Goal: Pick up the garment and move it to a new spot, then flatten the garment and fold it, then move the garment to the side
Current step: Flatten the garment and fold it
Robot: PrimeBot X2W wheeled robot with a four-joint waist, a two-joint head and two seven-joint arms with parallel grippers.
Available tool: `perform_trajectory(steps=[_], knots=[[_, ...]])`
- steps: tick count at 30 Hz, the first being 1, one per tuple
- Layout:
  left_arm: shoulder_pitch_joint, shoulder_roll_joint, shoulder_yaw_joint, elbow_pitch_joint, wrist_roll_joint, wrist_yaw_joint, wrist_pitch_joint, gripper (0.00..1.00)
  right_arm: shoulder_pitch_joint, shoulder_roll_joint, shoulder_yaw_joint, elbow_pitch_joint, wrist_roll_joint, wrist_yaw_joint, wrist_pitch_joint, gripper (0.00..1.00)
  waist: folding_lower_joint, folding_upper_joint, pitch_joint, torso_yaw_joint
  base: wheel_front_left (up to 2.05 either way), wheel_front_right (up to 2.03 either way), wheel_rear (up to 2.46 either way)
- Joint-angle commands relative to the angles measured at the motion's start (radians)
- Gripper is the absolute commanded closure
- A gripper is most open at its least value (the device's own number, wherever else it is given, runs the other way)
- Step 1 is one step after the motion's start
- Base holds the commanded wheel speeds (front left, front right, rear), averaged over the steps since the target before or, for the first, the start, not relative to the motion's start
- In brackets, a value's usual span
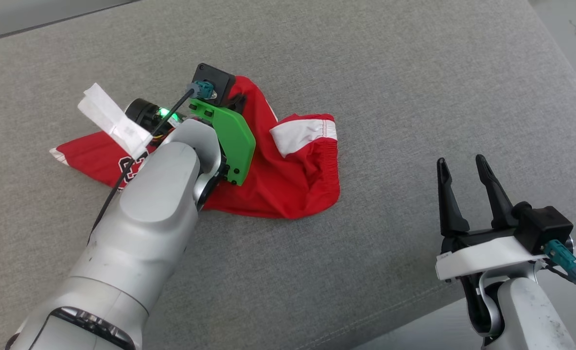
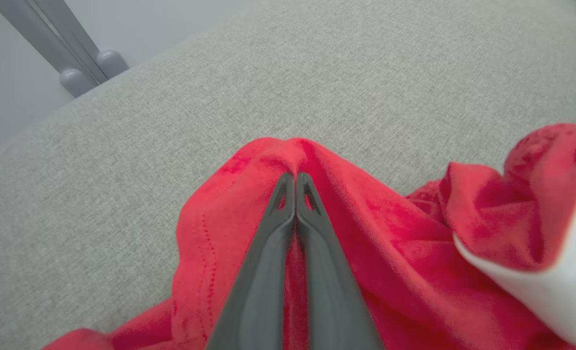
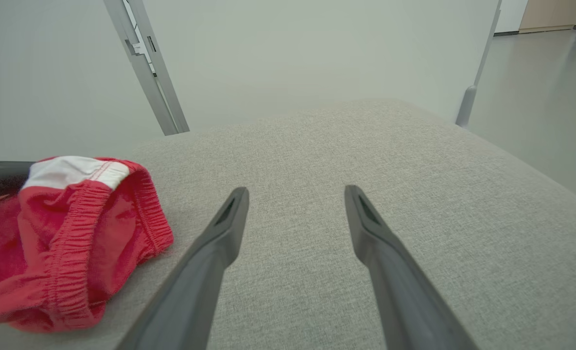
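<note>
**Left gripper pinched on the red garment, right gripper spread wide**

We saw a wide grey cushion (image 1: 390, 73) carrying the work. Beyond its far edge stood a pale wall and slanted grey metal struts (image 3: 147, 63), and a smooth floor (image 3: 550, 87) showed past its right edge. In the head view, the left arm's pale forearm and a green bracket (image 1: 232, 138) lay across the middle of the garment and hid part of it. A white tag (image 1: 110, 119) stuck up from the arm's cable.

The garment (image 1: 288, 184) lay crumpled left of the cushion's middle. It was red cloth with a white band beside its gathered elastic hem, and that end pointed toward the right edge. The left gripper (image 2: 296, 176) sat on top of it with its fingers pressed together, and a ridge of red cloth was pinched up at the tips. The right gripper (image 1: 461, 159) stood by the cushion's near right edge, well apart from the garment. Its fingers were spread and held nothing.
</note>
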Motion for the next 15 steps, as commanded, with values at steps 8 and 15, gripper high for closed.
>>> perform_trajectory(steps=[8,15], knots=[[0.016,0.007,-0.013,-0.058,-0.006,0.043,-0.258,1.00,0.045,-0.002,-0.031,0.010,-0.038,0.000,-0.003,0.00,0.0000,0.0000,-0.112,0.132,0.00,0.00,0.00],[0.195,0.057,0.022,-0.202,-0.023,0.097,-0.360,1.00,0.103,-0.002,-0.058,0.019,-0.063,0.000,-0.003,0.00,0.0000,0.0000,-0.186,0.217,0.00,0.00,0.00]])
